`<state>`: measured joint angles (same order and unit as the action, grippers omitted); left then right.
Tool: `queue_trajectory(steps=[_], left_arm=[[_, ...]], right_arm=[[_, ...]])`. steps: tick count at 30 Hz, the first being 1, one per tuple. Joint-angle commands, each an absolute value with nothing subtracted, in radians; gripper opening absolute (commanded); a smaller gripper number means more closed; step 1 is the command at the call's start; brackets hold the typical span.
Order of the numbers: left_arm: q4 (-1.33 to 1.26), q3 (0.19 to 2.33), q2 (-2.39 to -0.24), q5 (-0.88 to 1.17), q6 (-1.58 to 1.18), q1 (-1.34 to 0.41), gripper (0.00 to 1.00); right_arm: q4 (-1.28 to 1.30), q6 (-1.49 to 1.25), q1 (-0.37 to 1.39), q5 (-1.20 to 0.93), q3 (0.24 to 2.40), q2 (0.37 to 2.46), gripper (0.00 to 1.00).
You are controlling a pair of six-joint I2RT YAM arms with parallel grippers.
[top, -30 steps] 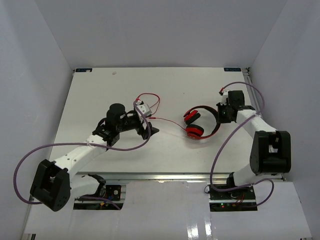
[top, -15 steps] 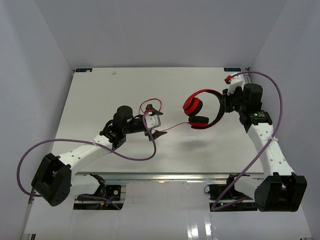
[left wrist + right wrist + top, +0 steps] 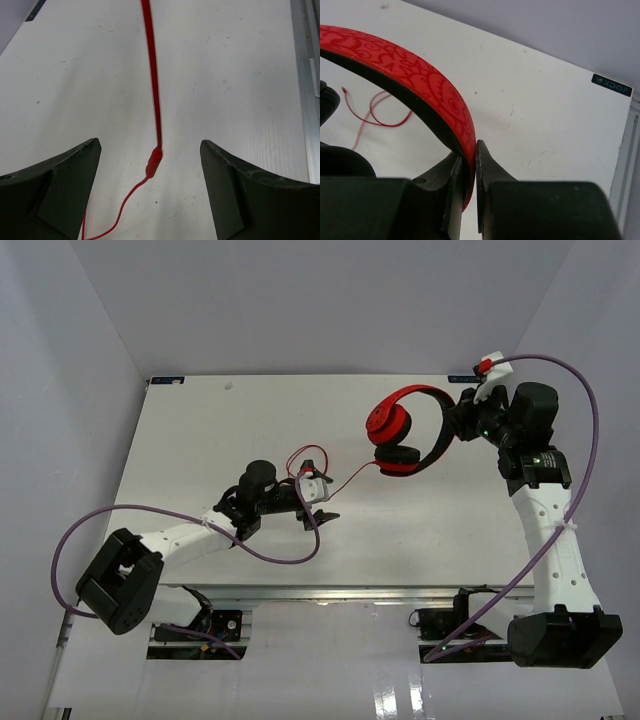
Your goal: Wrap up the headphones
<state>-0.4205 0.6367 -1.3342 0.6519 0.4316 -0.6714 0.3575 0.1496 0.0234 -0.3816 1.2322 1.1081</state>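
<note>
Rightward, perhaps aloft, headphones (image 3: 388, 423) — cord (image 3: 345, 480) trailing left.

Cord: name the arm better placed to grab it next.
Left, probably. The left fingers stand open with the cord running between them, while the right fingers are shut on the band of the headphones.

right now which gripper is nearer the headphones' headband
Right. The right gripper is shut on the red headband itself. The left gripper is open, straddling the thin red cord, well off to the left of the ear cups.
</note>
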Motion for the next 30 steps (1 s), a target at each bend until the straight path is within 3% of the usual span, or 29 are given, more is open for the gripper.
queue_trajectory(steps=[1,6,12,21,25,30], left_arm=[[-0.561,0.611,-1.365,0.53,0.434,-0.676,0.9],[-0.704,0.638,-1.481,0.484,0.391,-0.665,0.87],[-0.868,0.667,-1.598,0.478,0.276,-0.664,0.68],[-1.0,0.67,-1.684,0.45,0.206,-0.664,0.63],[-1.002,0.659,-1.682,0.433,0.208,-0.658,0.43],[-0.998,0.633,-1.653,0.426,0.21,-0.638,0.39]], right_arm=[[0.329,-0.001,-0.025,-0.544,1.359,1.117,0.08],[0.324,-0.121,-0.085,-0.692,1.444,1.153,0.08],[0.318,-0.221,-0.122,-0.778,1.513,1.181,0.08],[0.28,-0.344,-0.19,-0.854,1.608,1.203,0.08],[0.278,-0.391,-0.215,-0.863,1.664,1.224,0.08],[0.255,-0.446,-0.248,-0.871,1.697,1.239,0.08]])
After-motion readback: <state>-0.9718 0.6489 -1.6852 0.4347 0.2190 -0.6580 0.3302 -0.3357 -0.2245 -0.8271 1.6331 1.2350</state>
